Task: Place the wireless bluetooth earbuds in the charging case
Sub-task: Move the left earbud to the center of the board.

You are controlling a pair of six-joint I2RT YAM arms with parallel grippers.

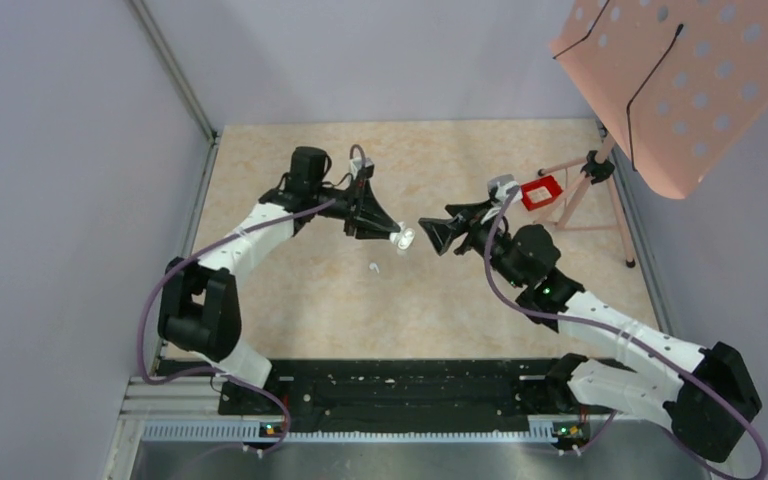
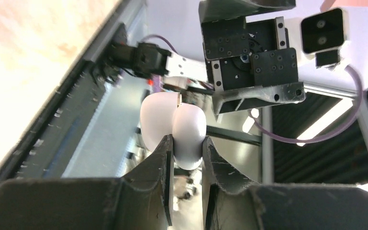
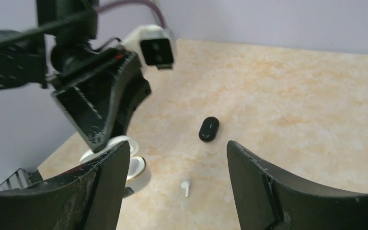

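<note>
White stemmed earbud [image 1: 373,267] lies loose on the table [image 1: 440,320], nearer than both grippers and a little left of centre. The right wrist view shows it [image 3: 186,188] flat with nothing touching it. Black rounded object [image 3: 209,129] is also on the table, farther off and apart from the white one; can't find it in the top view. No other buds visible.

Next out is the white charging case [image 1: 405,238], held off the table by the left gripper [image 1: 390,234]. The left wrist view shows the case [image 2: 188,134] with its lid swung open and its body pinched between the two fingers. Can't tell if any bud already sits inside.

Right gripper [image 1: 430,238] is just right of the case, tip facing it, fingers spread with nothing between them. Doesn't look to be touching the case.

Far right, not involved: a red object [image 1: 542,192] by a tripod [image 1: 593,166], with a pink perforated board [image 1: 690,80] above.

Step, my read: the case is presented open, the right arm is empty, and one bud is not yet loaded. The next move calls for the right gripper to drop near-left onto the white stemmed earbud. The bud is tiny against the fingers, so centre carefully and pinch lightly. Then lift it to the case and seat it stem first while the left holds steady.
</note>
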